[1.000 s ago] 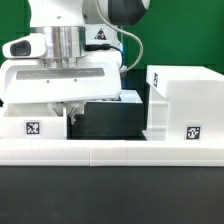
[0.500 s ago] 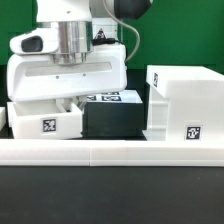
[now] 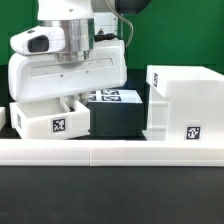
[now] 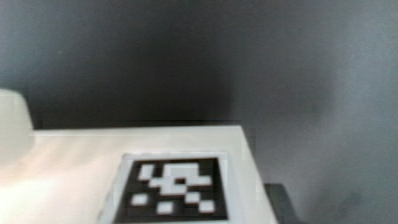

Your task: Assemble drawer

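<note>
My gripper (image 3: 72, 104) hangs under the big white hand at the exterior view's left and is shut on a small white tray (image 3: 40, 118). The tray is held off the table with its square tag (image 3: 60, 124) facing the camera. The big white cube housing (image 3: 185, 105) stands at the exterior view's right, with a tag (image 3: 192, 131) on its front. In the wrist view a white face of the tray (image 4: 89, 150) and its tag (image 4: 175, 188) fill the lower part. The fingertips do not show there.
A long low white rail (image 3: 110, 152) runs along the front. Bare black table lies between the tray and the housing. The marker board (image 3: 112, 97) lies behind it. Another white piece (image 3: 3, 118) shows at the left edge.
The tray has moved toward the exterior view's right and slightly up with the gripper. Its tagged face now shows larger and closer to the housing.
</note>
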`<state>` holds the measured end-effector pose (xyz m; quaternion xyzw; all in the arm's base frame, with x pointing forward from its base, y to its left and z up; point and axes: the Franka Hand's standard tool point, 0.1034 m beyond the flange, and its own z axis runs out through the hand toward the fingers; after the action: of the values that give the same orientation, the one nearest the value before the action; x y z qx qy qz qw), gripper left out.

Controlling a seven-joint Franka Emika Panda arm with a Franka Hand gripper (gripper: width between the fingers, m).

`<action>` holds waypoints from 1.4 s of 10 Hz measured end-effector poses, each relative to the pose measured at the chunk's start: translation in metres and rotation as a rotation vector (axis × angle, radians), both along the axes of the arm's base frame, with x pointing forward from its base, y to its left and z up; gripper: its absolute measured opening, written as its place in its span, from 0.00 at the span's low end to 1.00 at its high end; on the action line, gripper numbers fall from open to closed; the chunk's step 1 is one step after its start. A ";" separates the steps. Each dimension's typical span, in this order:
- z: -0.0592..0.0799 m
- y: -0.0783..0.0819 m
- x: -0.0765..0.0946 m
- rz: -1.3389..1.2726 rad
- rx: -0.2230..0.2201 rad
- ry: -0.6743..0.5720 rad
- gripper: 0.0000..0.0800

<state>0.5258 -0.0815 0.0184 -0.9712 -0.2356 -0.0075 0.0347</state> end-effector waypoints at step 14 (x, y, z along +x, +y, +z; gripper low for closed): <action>0.000 0.018 0.006 1.041 -0.094 -0.049 0.05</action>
<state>0.5317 -0.0636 0.0189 -0.7256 -0.6880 -0.0016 -0.0156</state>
